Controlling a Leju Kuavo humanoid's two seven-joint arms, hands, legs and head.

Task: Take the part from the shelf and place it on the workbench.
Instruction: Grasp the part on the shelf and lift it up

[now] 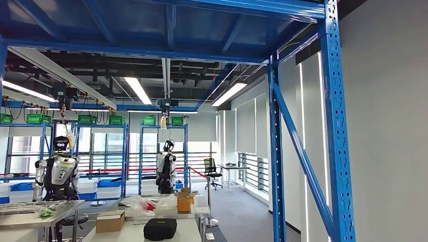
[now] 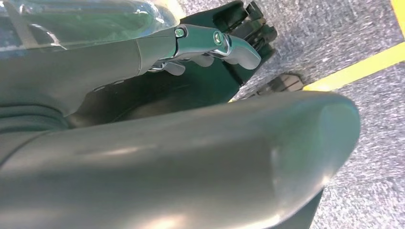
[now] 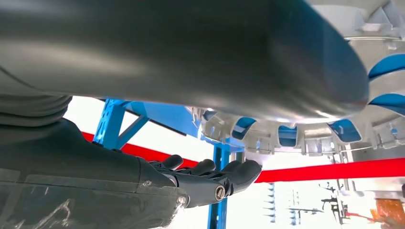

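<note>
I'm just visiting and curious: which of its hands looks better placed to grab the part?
Probably the right hand: it is raised, fingers apart, just beneath the pale ribbed part. The left hand hangs down over the floor.

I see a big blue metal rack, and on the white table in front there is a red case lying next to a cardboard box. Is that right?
Not quite. The case on the white table is black, not red, as the head view shows. It does lie next to the brown cardboard box, and the big blue metal rack stands on the right.
</note>
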